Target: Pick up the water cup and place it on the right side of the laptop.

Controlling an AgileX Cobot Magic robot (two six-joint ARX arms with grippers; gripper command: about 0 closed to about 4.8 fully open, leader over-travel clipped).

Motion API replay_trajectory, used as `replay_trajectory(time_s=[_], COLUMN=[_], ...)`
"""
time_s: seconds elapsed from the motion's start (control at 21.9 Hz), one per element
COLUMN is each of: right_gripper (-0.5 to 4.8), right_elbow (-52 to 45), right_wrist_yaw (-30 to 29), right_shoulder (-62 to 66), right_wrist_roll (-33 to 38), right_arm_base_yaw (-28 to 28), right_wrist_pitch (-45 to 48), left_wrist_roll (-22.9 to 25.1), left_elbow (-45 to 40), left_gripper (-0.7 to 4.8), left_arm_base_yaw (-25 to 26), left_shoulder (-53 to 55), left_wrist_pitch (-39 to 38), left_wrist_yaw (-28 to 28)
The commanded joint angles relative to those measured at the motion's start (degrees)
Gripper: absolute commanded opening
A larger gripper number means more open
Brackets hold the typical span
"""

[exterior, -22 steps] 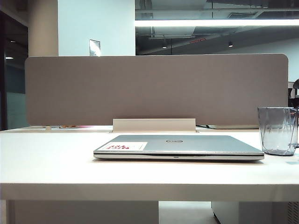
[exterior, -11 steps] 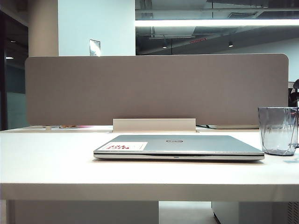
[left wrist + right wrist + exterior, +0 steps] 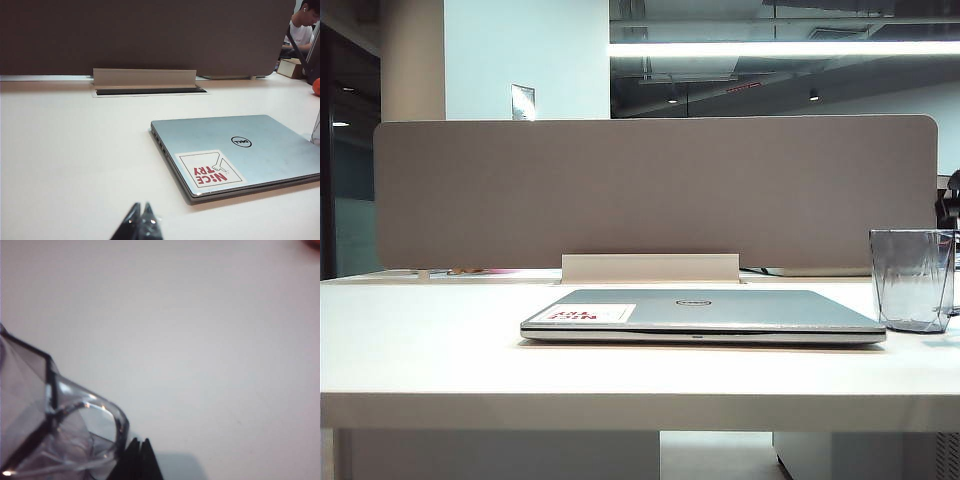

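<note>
Right fingers point(image 3: 139, 452) closed beside water cup point(image 3: 912, 280), gripping nothing; left fingers point(image 3: 141, 217) closed, empty. Risk: nudge topples cup against laptop point(image 3: 705, 312).

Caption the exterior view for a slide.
Cup upright on the table, right of the closed laptop; no arms visible.

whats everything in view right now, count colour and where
water cup: 1, clear grey-tinted, on the table just right of the laptop
laptop: 1, silver-grey, shut, flat at table centre
sticker: 1, white with red letters, on the laptop lid
table: 1, white
divider panel: 1, grey-brown, upright behind the laptop
cable tray: 1, beige, at the panel's foot
left gripper: 1, black, shut, near the table's front, holding nothing
right gripper: 1, black, shut, right beside the cup's rim
</note>
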Motion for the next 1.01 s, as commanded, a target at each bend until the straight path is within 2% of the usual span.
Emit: replay_trajectory(time_s=[0.05, 0.27, 0.5, 0.64, 0.73, 0.87, 1.01], right_gripper=[-0.08, -0.08, -0.09, -0.09, -0.08, -0.08, -0.08], right_elbow=[0.3, 0.3, 0.3, 0.3, 0.3, 0.1, -1.9], right_wrist_yaw=[0.0, 0.0, 0.5, 3.3, 3.2, -0.1, -0.4], right_shoulder=[0.9, 1.3, -0.2, -2.7, -4.6, -10.4, -16.4], right_wrist_roll=[0.0, 0.0, 0.0, -0.4, -0.4, -0.4, 1.3], right_arm_base_yaw=[0.0, 0.0, 0.0, 0.0, 0.0, 0.0, 0.0], right_wrist_pitch=[1.5, 2.6, -3.8, -9.1, -11.3, -15.3, -15.5], left_wrist_roll=[-0.2, -0.2, -0.2, -0.2, -0.2, -0.2, -0.2], left_elbow=[0.3, 0.3, 0.3, 0.3, 0.3, 0.3, 0.3], left_gripper=[-0.06, -0.06, -0.06, -0.06, -0.06, -0.06, -0.06], left_arm_base_yaw=[-0.1, -0.1, -0.1, -0.1, -0.1, -0.1, -0.1], left_shoulder=[0.0, 0.0, 0.0, 0.0, 0.0, 0.0, 0.0], left_wrist_pitch=[0.4, 0.4, 0.4, 0.4, 0.4, 0.4, 0.4], left_wrist_yaw=[0.4, 0.4, 0.4, 0.4, 0.4, 0.4, 0.4])
